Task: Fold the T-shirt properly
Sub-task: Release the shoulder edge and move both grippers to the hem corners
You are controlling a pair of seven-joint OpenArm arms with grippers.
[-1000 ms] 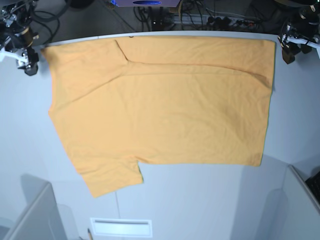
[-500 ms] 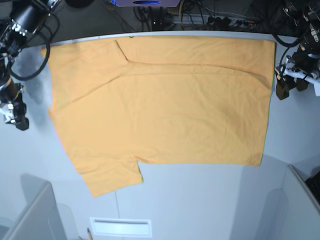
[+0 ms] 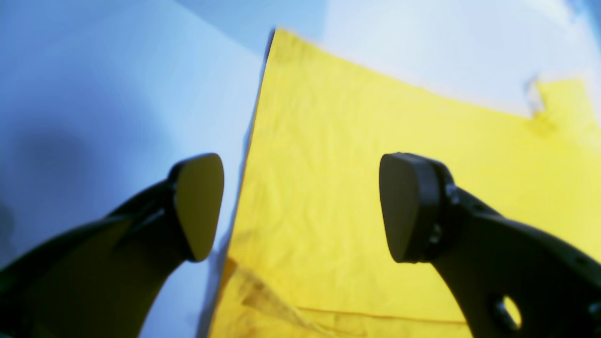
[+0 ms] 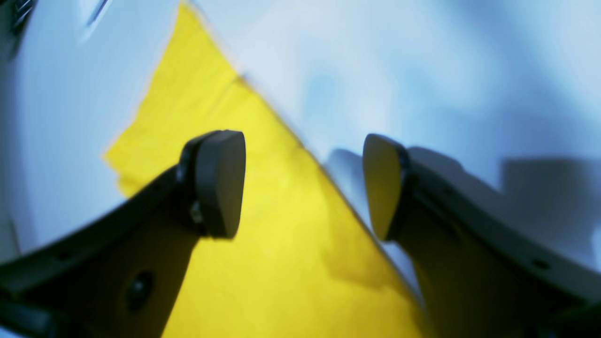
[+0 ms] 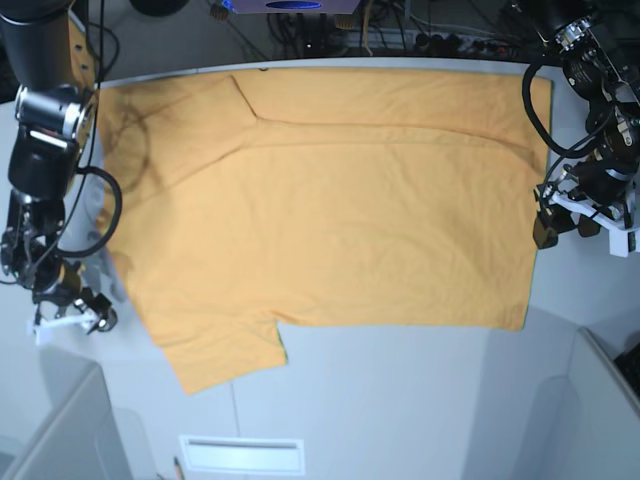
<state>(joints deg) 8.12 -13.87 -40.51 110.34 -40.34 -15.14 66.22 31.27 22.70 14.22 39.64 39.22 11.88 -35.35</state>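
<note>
Base view high above, looking down on the whole T-shirt (image 5: 330,210) on the tabletop (image 5: 400,400), wrist views close and low behind each end effector, each sharing some shirt edges with base.

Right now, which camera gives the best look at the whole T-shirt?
The base view: the T-shirt lies spread flat, all edges and the near sleeve visible. The left wrist view shows only part of the fabric, with a straight edge and a notched one; the right wrist view shows a blurred yellow stretch tapering to a corner.
</note>
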